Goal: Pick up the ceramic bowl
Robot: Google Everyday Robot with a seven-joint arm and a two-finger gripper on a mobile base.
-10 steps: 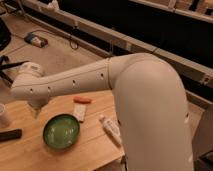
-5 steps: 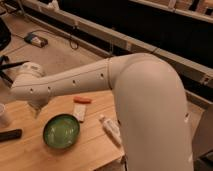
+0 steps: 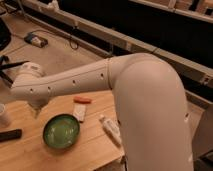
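The ceramic bowl (image 3: 61,131) is round, glossy green with a darker rim and a lighter centre. It sits on the wooden table (image 3: 30,155), left of the middle. My white arm reaches from the right across the table to the left. My gripper (image 3: 36,110) hangs down from the wrist at the far left, above the table. It is up and to the left of the bowl, apart from it, and nothing shows in it.
A small white cup (image 3: 4,115) stands at the left edge, with a black flat object (image 3: 10,135) in front of it. An orange item (image 3: 82,100), a white packet (image 3: 80,113) and a white tube (image 3: 111,128) lie right of the bowl. The table's edge runs along the right.
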